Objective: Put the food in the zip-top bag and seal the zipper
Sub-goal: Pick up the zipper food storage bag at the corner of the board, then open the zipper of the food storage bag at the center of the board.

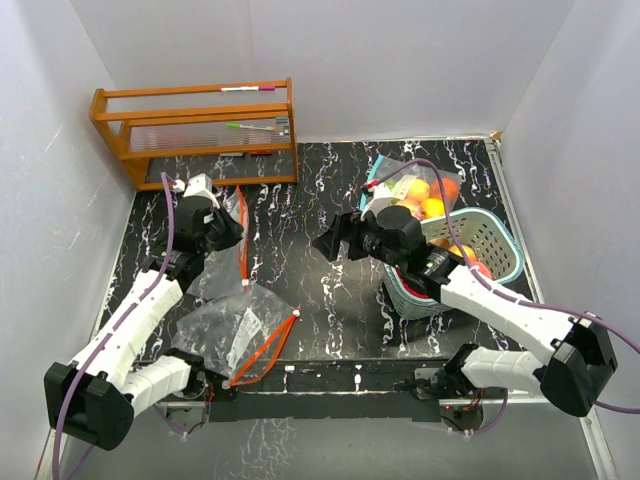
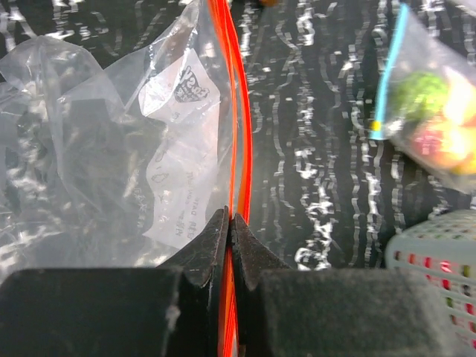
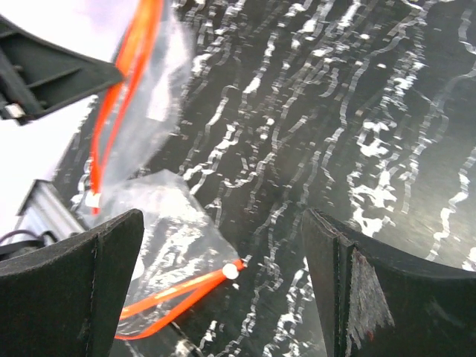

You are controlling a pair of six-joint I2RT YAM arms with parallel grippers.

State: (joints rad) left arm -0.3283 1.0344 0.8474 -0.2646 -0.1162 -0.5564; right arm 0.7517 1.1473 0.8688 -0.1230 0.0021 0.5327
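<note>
Nearest the arm bases, a crumpled clear zip-top bag with an orange zipper lies on the black, white-veined table.

Just beyond, at left, the left gripper has its fingers pressed together on the orange zipper strip of a second clear zip-top bag. This bag is lifted, and its lower end reaches towards the first bag.

At centre, the right gripper hovers over the table with its fingers spread wide, grasping nothing.

At right, a teal slatted plastic basket holds part of the glossy toy food. More of it sits inside a clear bag with a blue zipper, which rests on the basket's far side.

Farthest back, at left, an orange wooden rack carries markers and stands by the back wall.
</note>
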